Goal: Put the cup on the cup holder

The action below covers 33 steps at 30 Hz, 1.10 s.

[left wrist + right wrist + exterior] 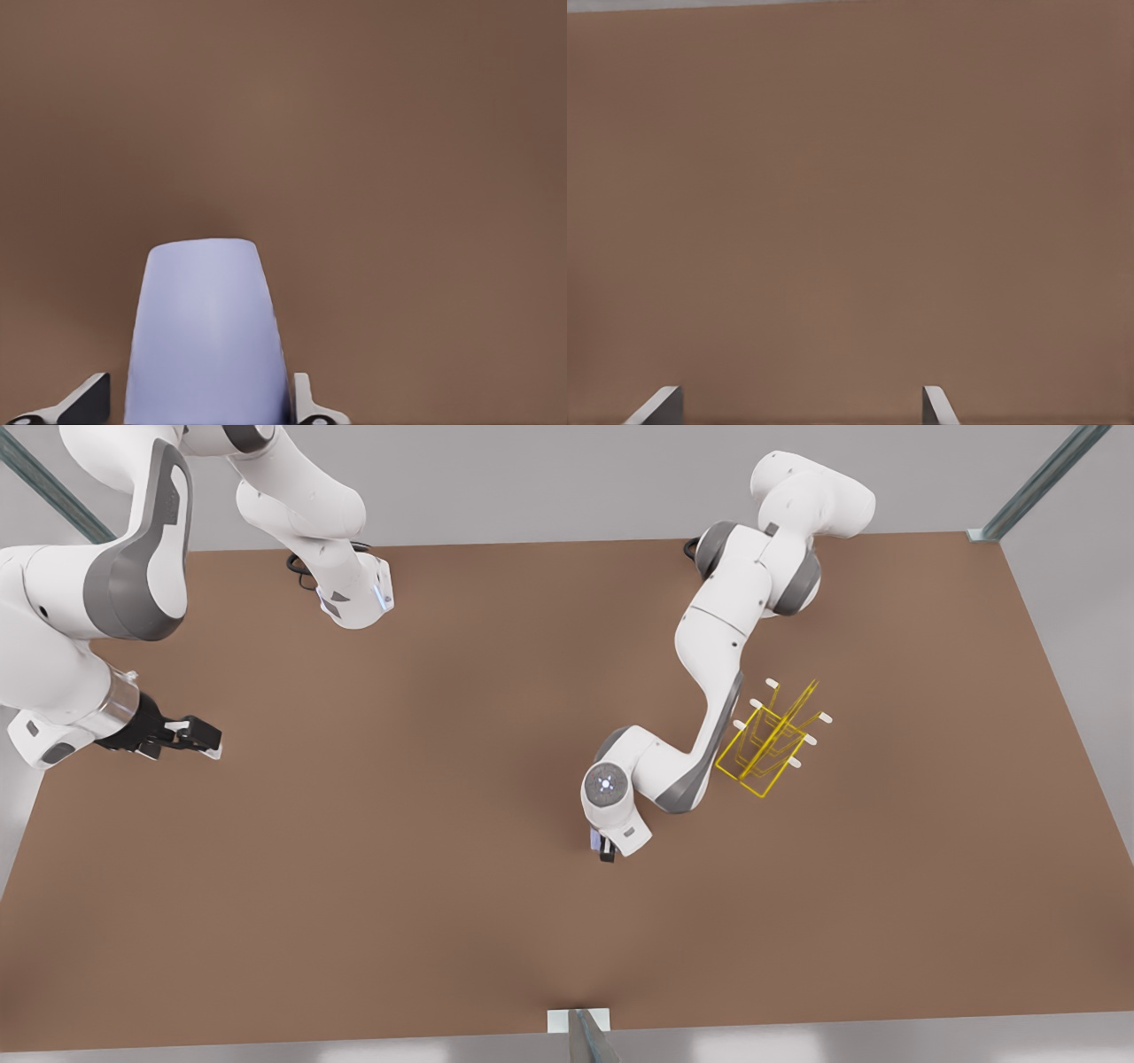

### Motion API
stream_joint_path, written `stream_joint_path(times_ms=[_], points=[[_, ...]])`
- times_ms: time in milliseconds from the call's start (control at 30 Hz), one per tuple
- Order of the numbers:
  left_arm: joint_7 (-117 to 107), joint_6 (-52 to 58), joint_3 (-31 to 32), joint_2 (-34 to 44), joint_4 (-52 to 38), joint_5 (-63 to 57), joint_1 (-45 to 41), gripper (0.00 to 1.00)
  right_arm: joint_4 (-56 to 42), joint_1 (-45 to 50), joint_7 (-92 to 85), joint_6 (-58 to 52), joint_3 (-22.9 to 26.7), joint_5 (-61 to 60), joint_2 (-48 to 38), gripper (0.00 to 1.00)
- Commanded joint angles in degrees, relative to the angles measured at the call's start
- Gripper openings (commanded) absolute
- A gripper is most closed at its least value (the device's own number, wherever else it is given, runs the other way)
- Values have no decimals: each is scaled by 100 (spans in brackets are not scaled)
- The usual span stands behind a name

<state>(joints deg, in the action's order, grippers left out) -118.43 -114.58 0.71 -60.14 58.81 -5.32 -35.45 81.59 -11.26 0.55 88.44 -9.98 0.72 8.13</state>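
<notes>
**Cup in the left gripper, rack off to the side**

Closest to the front camera stood the big white arm at the front view's left, its right gripper [202, 737] hanging over bare brown table [399, 921], fingers spread wide with nothing between them; that arm waited. Near the middle, the other arm bent down so its wrist hid most of the left gripper [605, 848], where a sliver of the lavender cup [596, 839] peeked out. The yellow cup holder [769, 742] stood near, toward the front view's right, just beside that arm's forearm, its white-tipped pegs angled upward.

From the left wrist, the cup [205, 332] sat between the two fingertips [86, 400], which pressed against its sides; the narrow end pointed away over the table.

From the right wrist, two fingertips [660, 403] stood far apart above plain table.

Judging from this, the carry looked early. Doing it well probably meant lifting clear first, swinging round the forearm's side, then turning the cup's mouth toward a peg before sliding it on gently, keeping the grip firm on the tapered wall.
</notes>
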Motion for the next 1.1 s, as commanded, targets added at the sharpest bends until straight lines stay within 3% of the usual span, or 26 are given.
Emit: stream_joint_path(times_ms=[0,400,467,767,833,1067], points=[[206,-231,0,-33,26,5,12,100,-3,27,-90,-20,-4,7,-13,100],[294,-311,0,-138,34,5,38,100,6,45,-99,24,-4,24,4,100],[320,-311,0,-138,17,5,47,76,-3,36,-99,59,-4,33,57,100],[953,321,-35,600,-53,427,355,80,-3,36,-99,42,-4,24,66,100],[953,647,-299,600,-36,181,302,80,-3,36,-90,33,-4,33,66,100],[452,2563,-317,609,-45,-2219,-49,80,-3,45,-99,41,-4,33,66,100]])
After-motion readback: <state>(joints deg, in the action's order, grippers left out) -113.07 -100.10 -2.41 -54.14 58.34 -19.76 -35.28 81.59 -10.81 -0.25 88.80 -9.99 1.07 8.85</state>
